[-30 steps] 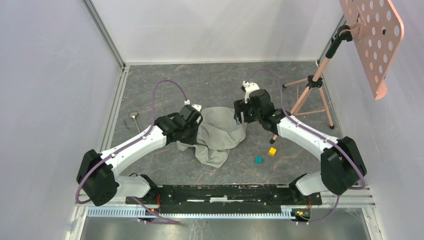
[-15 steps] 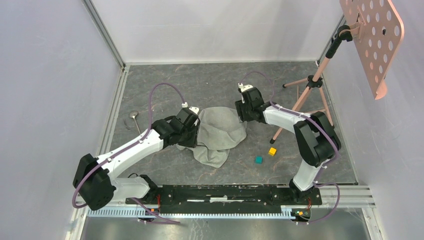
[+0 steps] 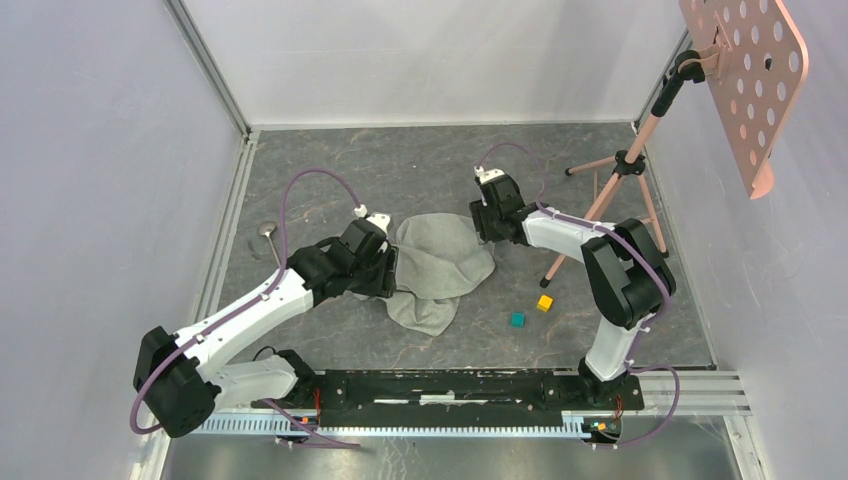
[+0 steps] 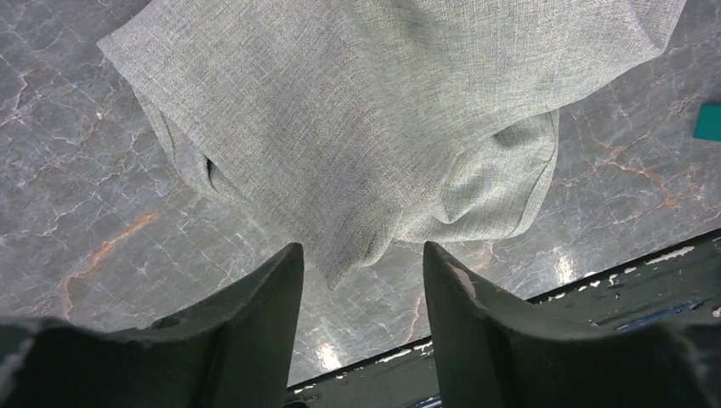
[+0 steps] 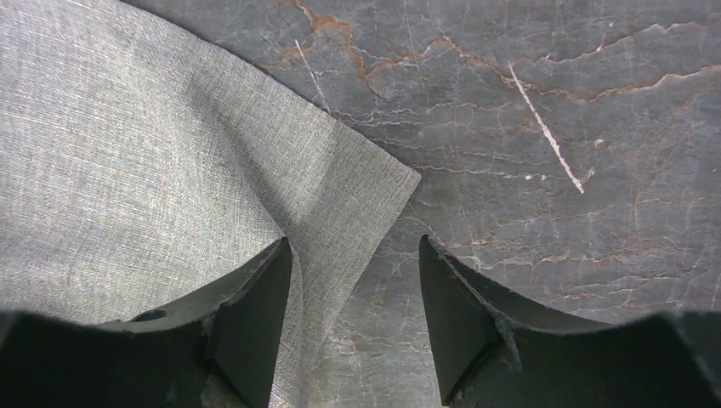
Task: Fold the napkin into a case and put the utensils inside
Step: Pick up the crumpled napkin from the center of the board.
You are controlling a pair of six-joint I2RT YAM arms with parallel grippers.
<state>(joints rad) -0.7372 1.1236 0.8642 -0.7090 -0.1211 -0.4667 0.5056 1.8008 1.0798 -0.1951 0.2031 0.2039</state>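
Note:
The grey-green napkin (image 3: 440, 265) lies crumpled mid-table, its lower part bunched into a fold (image 4: 502, 183). My left gripper (image 3: 388, 272) hovers at its left edge, open and empty (image 4: 361, 255), with a cloth tip just beyond the fingertips. My right gripper (image 3: 487, 228) is at the napkin's far right corner (image 5: 374, 183). It stands open (image 5: 353, 246), the cloth edge lying between the jaws beside the left finger (image 5: 263, 297). One of the utensils, a silver spoon (image 3: 268, 231), lies far left on the table.
A yellow cube (image 3: 545, 302) and a teal cube (image 3: 517, 320) sit right of the napkin; the teal cube (image 4: 707, 121) also shows at the left wrist view's edge. A copper tripod (image 3: 620, 190) with a perforated panel (image 3: 745, 70) stands at back right. Walls enclose the table.
My left gripper opened, let go of the napkin's left edge and drew back a little. My right arm folded its elbow up, and its jaws narrowed slightly over the corner.

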